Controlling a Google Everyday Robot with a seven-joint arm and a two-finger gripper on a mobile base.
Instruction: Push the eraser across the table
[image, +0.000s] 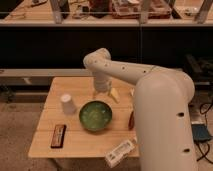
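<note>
Gripper (102, 93) at frame centre, over rear of table (85, 144), above green bowl (95, 116); grip state: cannot tell. Eraser (58, 136) lies lower left of gripper, long axis up-down in frame.

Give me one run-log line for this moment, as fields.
task: push eraser | eraser: near edge of table, image left | claw: over far side, behind green bowl | contact with eraser: none

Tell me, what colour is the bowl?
The bowl is green, camera view; the gripper hangs just behind it.
</note>
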